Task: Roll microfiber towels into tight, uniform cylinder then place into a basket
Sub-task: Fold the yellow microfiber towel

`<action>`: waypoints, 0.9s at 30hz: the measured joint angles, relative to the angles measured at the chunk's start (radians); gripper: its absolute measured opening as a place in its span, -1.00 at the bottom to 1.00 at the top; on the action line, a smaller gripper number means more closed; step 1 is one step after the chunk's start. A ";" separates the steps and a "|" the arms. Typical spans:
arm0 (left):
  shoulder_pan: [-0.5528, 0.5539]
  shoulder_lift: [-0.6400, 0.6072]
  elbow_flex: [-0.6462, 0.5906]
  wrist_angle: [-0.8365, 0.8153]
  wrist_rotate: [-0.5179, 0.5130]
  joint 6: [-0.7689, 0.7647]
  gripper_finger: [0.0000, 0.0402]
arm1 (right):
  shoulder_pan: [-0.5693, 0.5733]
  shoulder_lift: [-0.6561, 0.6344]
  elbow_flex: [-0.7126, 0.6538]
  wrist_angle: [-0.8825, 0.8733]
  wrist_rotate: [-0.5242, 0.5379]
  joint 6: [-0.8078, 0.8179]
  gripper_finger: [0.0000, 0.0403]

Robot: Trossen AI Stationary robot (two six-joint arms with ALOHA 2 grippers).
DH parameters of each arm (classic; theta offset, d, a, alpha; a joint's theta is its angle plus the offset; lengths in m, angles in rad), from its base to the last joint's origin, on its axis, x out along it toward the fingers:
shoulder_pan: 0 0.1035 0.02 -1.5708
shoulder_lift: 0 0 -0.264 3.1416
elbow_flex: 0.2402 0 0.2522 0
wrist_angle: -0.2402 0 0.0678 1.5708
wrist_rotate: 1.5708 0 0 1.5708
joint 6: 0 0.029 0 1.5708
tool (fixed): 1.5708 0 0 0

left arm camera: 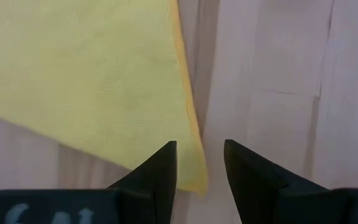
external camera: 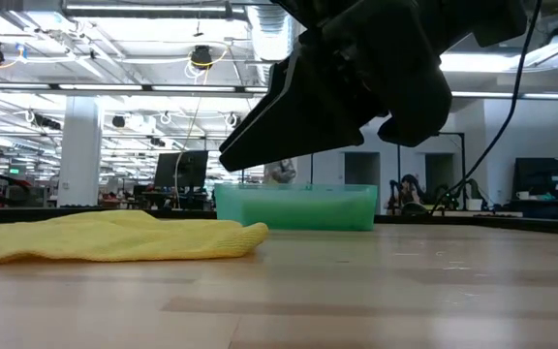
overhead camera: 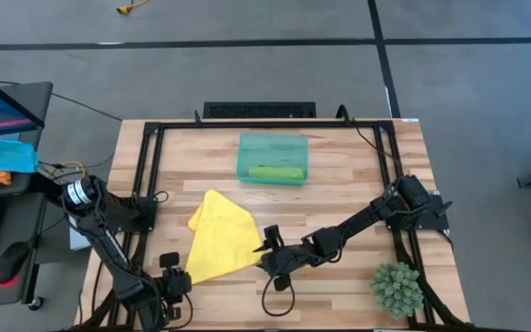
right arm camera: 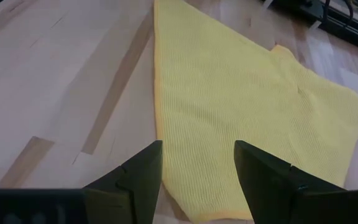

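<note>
Yellow towel [overhead camera: 221, 235], unrolled on the bench [overhead camera: 339, 198] near the basket [overhead camera: 273, 157] holding a green roll [overhead camera: 276, 172]; left tool [left arm camera: 200, 163] and right tool [right arm camera: 197, 167] spread over opposite corners, apparently ready to pinch.

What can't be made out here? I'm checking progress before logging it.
- Green towel: high view shows it in the basket, too small to judge roll tightness; low view hides it behind the basket wall.
- Yellow towel: its far corner is cut off in the left wrist view.
- Right pincer: low view shows only a silhouette.
</note>
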 joint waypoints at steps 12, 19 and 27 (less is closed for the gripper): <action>0.000 0.001 -0.012 0.029 -0.008 0.026 -0.38 | -0.001 0.000 0.000 -0.003 0.000 -0.002 0.10; 0.008 0.097 -0.007 0.028 0.010 0.038 -0.38 | -0.001 0.000 0.000 -0.004 0.000 -0.002 0.10; 0.009 0.124 0.013 -0.039 0.018 -0.031 -0.38 | -0.001 0.000 0.000 -0.004 -0.001 -0.002 0.10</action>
